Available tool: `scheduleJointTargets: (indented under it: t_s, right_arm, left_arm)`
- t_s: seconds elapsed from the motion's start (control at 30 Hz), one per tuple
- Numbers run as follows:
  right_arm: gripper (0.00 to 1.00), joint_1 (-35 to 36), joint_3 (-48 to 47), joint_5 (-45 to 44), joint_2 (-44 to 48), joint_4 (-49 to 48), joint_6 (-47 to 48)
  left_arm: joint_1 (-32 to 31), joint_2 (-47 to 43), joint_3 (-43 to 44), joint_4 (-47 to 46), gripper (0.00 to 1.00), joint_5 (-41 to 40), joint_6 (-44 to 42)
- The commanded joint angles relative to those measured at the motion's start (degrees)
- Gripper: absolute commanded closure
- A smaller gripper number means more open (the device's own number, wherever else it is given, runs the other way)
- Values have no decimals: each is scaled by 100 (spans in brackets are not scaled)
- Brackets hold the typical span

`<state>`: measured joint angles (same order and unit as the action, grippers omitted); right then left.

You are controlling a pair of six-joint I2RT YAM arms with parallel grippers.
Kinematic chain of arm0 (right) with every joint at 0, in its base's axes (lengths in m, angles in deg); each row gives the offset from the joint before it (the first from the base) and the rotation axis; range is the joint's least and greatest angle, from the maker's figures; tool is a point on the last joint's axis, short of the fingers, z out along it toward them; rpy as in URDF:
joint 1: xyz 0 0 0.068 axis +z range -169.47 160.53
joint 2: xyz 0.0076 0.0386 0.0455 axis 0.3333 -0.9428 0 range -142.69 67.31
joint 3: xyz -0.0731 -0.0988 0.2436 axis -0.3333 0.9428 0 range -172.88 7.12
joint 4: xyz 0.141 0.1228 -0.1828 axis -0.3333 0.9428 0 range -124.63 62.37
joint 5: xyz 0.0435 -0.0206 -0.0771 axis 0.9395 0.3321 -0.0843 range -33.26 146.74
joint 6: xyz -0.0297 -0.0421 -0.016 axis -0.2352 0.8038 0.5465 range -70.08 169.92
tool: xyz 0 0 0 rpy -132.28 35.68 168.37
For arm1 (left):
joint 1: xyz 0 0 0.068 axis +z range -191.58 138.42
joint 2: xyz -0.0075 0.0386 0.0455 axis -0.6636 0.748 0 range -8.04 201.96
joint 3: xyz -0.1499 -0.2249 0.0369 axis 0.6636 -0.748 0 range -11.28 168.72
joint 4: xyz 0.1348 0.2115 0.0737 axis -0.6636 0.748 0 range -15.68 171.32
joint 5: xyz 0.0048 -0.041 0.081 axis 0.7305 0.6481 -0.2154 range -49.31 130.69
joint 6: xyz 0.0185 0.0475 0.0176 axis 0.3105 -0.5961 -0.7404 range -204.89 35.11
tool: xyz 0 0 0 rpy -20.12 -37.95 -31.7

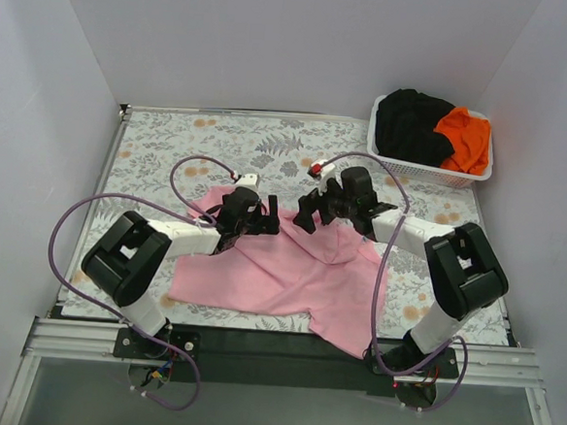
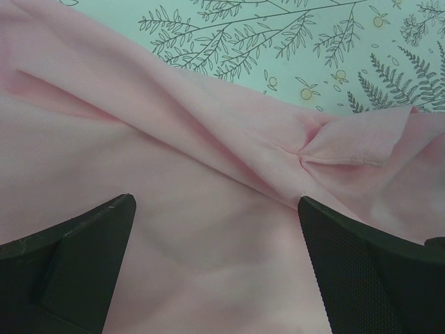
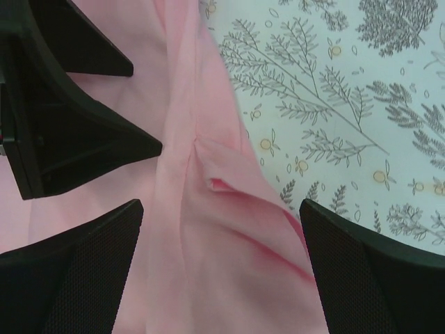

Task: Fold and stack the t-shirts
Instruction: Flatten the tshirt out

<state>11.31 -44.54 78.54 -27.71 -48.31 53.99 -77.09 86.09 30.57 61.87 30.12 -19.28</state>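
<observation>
While both arms lean inward over the middle of the table, the light pink soft cloth t-shirt [image 1: 279,271] lies spread and wrinkled on the white table cover printed with grey ferns and small orange fruits [image 1: 171,146]. The left gripper [image 1: 264,216] hangs over the far left part of this shirt with its black jaws wide apart, grasping nothing; in the left wrist view pink cloth with a long diagonal fold and one small pinched pleat [image 2: 302,149] lies below it, with printed cover across the top. The right gripper [image 1: 313,210] stands just beside it, also released, with its jaws spread above a raised fold [image 3: 222,184] at the far edge of the shirt, and the cloth is not pinched. In the right wrist view this edge runs from top to bottom, with bare printed cover on its right. The near hem of the shirt reaches the near edge of the table at the right side. Bare cover stays open on the left and at the far side. The white plastic lattice basket [image 1: 413,166] sits in the far right corner, well apart, and holds the black t-shirt [image 1: 411,124] and the bright orange t-shirt [image 1: 467,138]. Plain white walls [image 1: 276,37] close three sides.
</observation>
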Motion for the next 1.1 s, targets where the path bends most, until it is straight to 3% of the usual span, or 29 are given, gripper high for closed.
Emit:
scheduleJointTargets:
  t_s: [0.0, 0.4, 0.67, 0.8, 0.97, 1.0, 1.07]
  right_arm:
    - [14, 41, -388, 316, -218, -435, 436]
    - [19, 77, -696, 333, -956, -435, 814]
    - [30, 68, -819, 298, -1176, -408, 911]
    - [44, 77, -881, 228, -1255, -426, 946]
    - [79, 77, -1056, 131, -1352, -382, 963]
    - [90, 77, -1083, 105, -1370, -347, 963]
    - [99, 77, -1188, 70, -1422, -312, 990]
  left_arm:
    - [-26, -298, -27, 58, 2, -147, -56]
    - [-27, -623, -80, 234, 2, -226, -109]
    - [-26, -826, -115, 304, 2, -288, -136]
    - [-26, -905, -150, 331, 2, -288, -136]
    - [-35, -1080, -238, 366, 2, -297, -92]
    - [-27, -1115, -264, 375, 2, -297, -92]
    - [-26, -1230, -308, 401, 2, -323, -74]
